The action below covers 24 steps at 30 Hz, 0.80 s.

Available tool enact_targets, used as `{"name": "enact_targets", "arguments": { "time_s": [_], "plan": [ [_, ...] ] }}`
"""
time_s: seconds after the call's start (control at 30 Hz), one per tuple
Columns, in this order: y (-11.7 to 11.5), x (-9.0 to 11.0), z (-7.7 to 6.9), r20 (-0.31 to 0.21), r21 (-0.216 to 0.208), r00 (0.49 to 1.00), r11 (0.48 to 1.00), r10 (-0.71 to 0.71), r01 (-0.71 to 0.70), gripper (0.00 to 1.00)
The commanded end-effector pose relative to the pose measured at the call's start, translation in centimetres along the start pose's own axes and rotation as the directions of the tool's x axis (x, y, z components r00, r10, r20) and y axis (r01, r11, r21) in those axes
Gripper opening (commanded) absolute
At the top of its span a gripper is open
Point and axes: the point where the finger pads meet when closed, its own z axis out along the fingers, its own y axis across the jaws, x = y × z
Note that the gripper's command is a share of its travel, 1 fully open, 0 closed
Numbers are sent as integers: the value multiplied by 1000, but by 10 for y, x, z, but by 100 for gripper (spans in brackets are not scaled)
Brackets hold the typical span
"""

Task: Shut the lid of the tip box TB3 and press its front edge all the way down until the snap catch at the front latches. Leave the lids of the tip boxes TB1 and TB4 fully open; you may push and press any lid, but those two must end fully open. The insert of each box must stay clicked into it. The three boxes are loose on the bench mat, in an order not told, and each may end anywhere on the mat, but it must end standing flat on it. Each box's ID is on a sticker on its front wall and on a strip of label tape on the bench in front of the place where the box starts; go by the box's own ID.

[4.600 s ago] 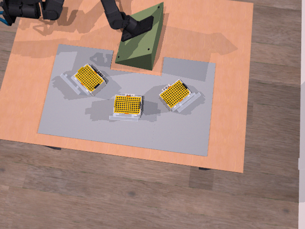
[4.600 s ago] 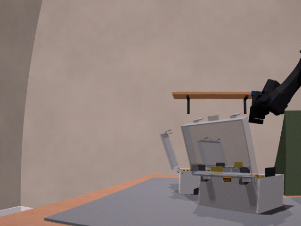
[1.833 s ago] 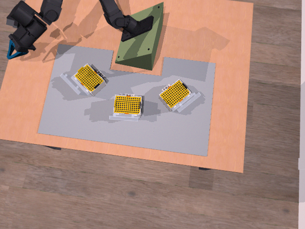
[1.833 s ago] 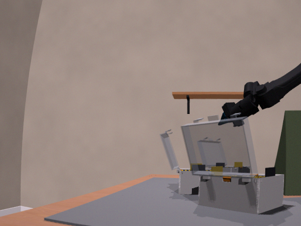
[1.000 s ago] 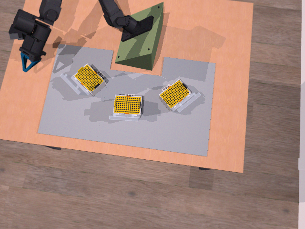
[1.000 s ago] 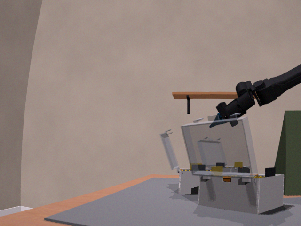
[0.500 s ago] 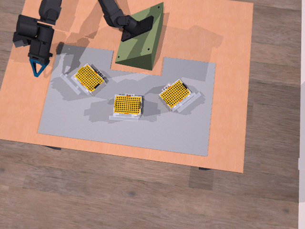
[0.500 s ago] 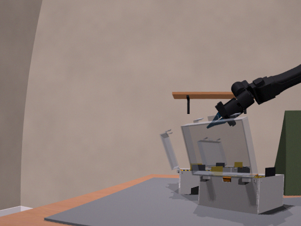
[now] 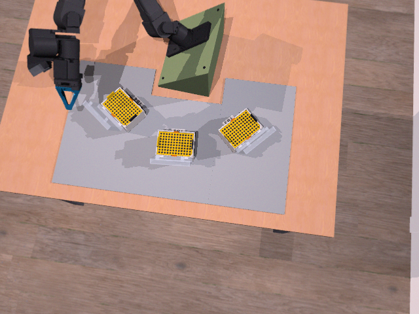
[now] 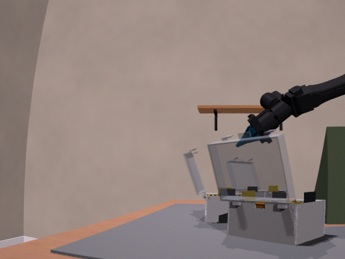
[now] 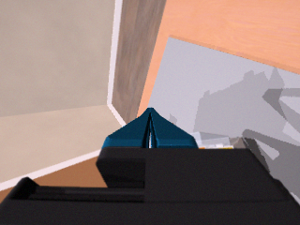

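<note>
Gripper [image 9: 69, 101] pinched fully shut, blue fingers meeting at a point, nothing between them. In the top view it sits over the left edge of the grey bench mat [image 9: 169, 182], just beside the left tip box [image 9: 122, 108]. Three tip boxes on the mat, well apart: left, middle tip box [image 9: 175, 143], right tip box [image 9: 240, 128]. All lids stand open, yellow inserts showing. ID stickers too small to read, so cannot tell which is TB3. Green wedge base [image 9: 192, 61] behind the mat.
</note>
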Motion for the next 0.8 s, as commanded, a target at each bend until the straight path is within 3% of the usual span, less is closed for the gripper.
{"name": "enact_targets", "arguments": {
  "time_s": [0.0, 0.07, 0.13, 0.23, 0.33, 0.4, 0.47, 0.53, 0.6, 0.7, 0.77],
  "plan": [
    [4, 17, -3, -75, -9, 995, 998, -64, 64, 0],
    [5, 27, -4, -112, -13, 989, 996, -94, 93, 0],
    [6, 30, -5, -112, -13, 989, 996, -94, 93, 0],
    [8, 45, -8, -188, -29, 970, 988, -156, 153, 0],
    [9, 53, -10, -199, -32, 966, 986, -165, 162, 0],
    [9, 63, -12, -247, -46, 947, 978, -206, 201, 0],
    [9, 63, -12, -247, -46, 947, 978, -206, 201, 0],
    [10, 72, -15, -281, -58, 930, 972, -236, 229, 0],
    [10, 75, -16, -281, -58, 930, 972, -236, 229, 0],
    [11, 89, -22, -348, -88, 889, 955, -297, 284, 0],
    [11, 96, -25, -358, -92, 883, 952, -305, 292, 0]
  ]
}}
